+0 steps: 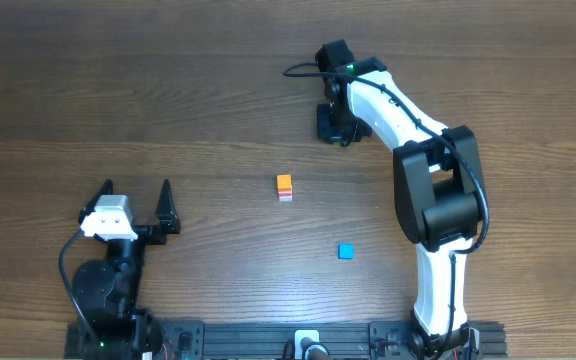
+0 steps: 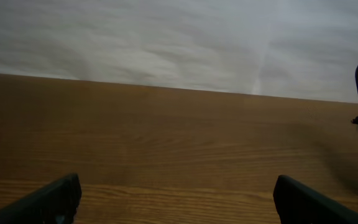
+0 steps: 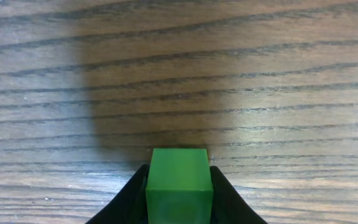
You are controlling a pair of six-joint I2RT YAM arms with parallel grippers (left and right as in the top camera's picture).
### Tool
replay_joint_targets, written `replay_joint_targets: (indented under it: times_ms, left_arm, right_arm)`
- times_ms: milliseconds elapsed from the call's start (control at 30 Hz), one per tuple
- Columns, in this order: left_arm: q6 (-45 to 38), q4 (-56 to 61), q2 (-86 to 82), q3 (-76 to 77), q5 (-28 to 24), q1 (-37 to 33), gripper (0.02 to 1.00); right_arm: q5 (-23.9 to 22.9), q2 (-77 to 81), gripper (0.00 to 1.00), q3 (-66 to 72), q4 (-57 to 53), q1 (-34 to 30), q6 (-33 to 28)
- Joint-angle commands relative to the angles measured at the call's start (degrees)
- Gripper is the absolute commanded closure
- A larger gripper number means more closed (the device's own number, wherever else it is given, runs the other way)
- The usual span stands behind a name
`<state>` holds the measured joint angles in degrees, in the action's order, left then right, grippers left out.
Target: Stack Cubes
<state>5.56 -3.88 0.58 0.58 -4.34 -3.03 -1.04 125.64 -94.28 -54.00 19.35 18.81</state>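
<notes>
A: Where is our green cube [image 3: 179, 180]?

B: At the far side of the table [image 1: 168, 100], right of the middle, clamped between the two fingers of our right gripper [image 3: 179, 190]. The fingers press on two opposite faces. We cannot tell whether it rests on the wood or hangs just above it.

A: Which way does it point?

B: It is a cube, so we have no long axis to speak of. Its faces sit square to the fingers, and its visible edges run along the wood grain.

A: And around it?

B: Nearer to us, about mid-table, an orange cube [image 1: 284, 182] sits on a pink cube [image 1: 285, 197], which sits on a white one. A blue cube [image 1: 345, 251] lies alone, nearer and to the right. Our left gripper [image 1: 135, 190] rests at the near left, jaws spread wide and holding nothing.

A: What could go wrong for us?

B: We judge the small stack the weak spot. If we come down off-centre or twisted, the green cube could slide off or push the orange one off. A finger brushing the stack on release could topple it.
</notes>
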Motion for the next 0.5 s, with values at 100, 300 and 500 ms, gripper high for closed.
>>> replay_joint_targets:
  times_ms: [100, 300, 500]
  left_arm:
    - [-0.66, -0.17, -0.42, -0.24, -0.57, -0.26, 0.018]
    - [-0.68, -0.17, -0.42, -0.24, -0.57, -0.26, 0.018]
    - [-0.66, -0.17, -0.42, -0.24, -0.57, -0.26, 0.018]
  right_arm:
    - [-0.31, 1.16, 0.869, 0.46, 0.02, -0.13, -0.17]
    - [-0.31, 0.76, 0.991, 0.33, -0.11, 0.17, -0.2]
    - [0.11, -5.38, 0.991, -2.03, -4.39, 2.45, 0.35]
